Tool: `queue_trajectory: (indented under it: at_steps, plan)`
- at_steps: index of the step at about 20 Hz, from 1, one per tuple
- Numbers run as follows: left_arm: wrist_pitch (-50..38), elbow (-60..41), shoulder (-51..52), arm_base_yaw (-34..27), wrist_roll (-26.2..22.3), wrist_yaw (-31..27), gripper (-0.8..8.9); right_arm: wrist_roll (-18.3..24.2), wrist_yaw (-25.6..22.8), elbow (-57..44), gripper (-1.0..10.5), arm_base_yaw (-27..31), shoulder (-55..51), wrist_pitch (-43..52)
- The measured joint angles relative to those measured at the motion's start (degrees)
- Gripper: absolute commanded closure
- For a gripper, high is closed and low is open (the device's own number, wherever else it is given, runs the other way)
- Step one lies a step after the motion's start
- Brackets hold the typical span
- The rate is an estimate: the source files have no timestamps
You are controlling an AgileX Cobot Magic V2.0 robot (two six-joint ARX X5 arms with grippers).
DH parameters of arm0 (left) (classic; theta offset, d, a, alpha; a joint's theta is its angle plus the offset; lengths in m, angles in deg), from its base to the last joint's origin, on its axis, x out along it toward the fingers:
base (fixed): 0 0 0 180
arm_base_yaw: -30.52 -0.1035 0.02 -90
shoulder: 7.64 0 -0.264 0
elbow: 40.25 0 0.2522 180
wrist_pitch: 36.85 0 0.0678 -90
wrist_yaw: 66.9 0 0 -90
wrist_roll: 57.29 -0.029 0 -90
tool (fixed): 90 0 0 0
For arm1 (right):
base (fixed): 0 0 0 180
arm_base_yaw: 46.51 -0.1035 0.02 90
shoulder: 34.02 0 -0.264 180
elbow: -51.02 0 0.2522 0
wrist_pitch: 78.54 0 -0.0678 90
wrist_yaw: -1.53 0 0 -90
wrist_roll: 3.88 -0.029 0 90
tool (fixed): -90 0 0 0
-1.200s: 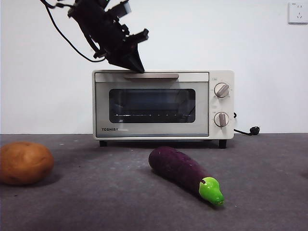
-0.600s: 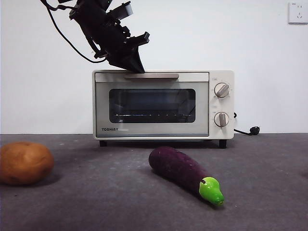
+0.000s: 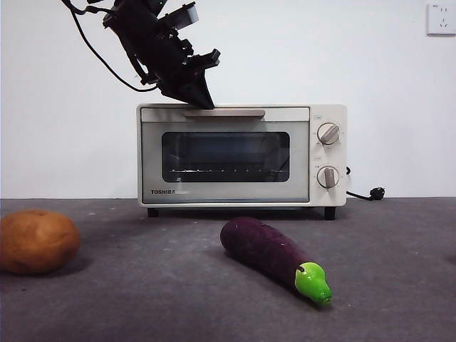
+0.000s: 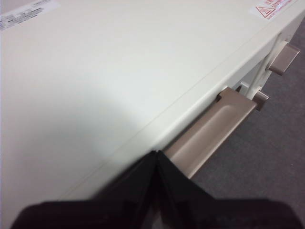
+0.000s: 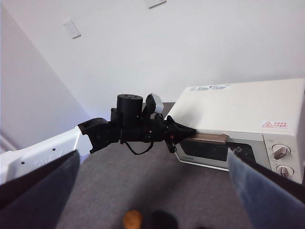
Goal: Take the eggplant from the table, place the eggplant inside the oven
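Observation:
The dark purple eggplant [image 3: 265, 249] lies on the grey table [image 3: 399, 285] in front of the oven [image 3: 224, 191], its green cap pointing toward the near right. The oven door is closed. My left gripper [image 3: 204, 101] is shut, and its tip rests at the oven's top front edge, just above the left end of the beige handle [image 3: 224, 112]. In the left wrist view the shut left gripper [image 4: 156, 155] meets the handle [image 4: 209, 128] beside the cream oven top [image 4: 119, 71]. My right gripper [image 5: 152, 155] hangs open high above the table, far from the oven [image 5: 248, 105].
A round orange-brown potato [image 3: 37, 241] sits on the table at the near left. The oven's power cord [image 3: 367, 193] trails off to its right by the wall. A wall outlet [image 3: 442, 18] is at the upper right.
The left arm has tilted very slightly while its tip stays at the oven's top edge. The eggplant, potato and oven have not moved.

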Motion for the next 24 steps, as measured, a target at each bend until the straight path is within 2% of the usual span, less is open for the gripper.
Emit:
queue_trajectory:
  at_steps: [6, 10, 16, 24]
  plan:
    - [1.07, 0.90, -0.63, 1.01, -0.20, 0.48, 8.19, 0.00, 0.00, 0.00, 3.8, 0.00, 0.02, -0.02]
    - [3.26, 0.85, -0.63, 2.71, -0.33, 4.63, 8.19, 0.15, 0.00, 0.00, 3.8, 0.00, 0.00, -0.02]
    - [7.28, 0.37, -1.01, 6.86, -0.33, 6.51, 8.19, 0.15, 0.00, 0.00, 3.8, 0.00, 0.02, -0.02]
    - [11.19, -0.52, -2.51, 10.67, -0.28, 6.95, 8.19, 0.15, 0.00, 0.00, 3.8, 0.00, 0.02, -0.04]
